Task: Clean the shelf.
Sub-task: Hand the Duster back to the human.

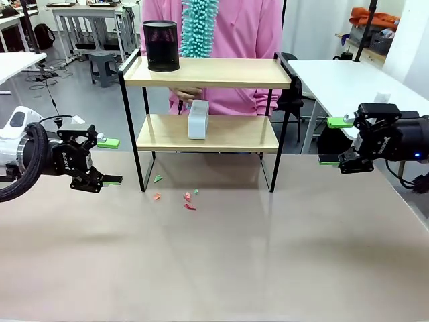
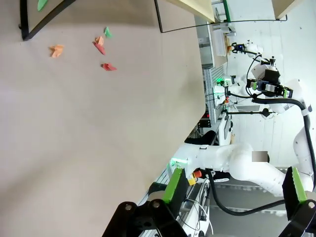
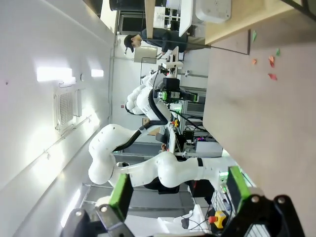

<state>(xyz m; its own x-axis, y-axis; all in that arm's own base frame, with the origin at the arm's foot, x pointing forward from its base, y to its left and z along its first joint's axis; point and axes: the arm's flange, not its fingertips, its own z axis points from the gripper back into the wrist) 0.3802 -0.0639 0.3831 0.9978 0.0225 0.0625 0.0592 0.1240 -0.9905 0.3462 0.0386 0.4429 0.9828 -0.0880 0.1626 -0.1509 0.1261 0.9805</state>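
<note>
Our right gripper (image 3: 175, 190) hangs in the air beside the worktop (image 3: 261, 113), jaws wide apart, green pads (image 3: 121, 190) bare, nothing between them. Coloured paper scraps (image 3: 270, 61) lie scattered on the worktop near the shelf (image 3: 237, 22). A white box (image 3: 212, 9) sits on its wooden board. Further off we see the left arm (image 3: 148, 101).

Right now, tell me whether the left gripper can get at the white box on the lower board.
Probably yes: the left gripper hangs open beside the shelf, and the white box faces an unobstructed front.
</note>
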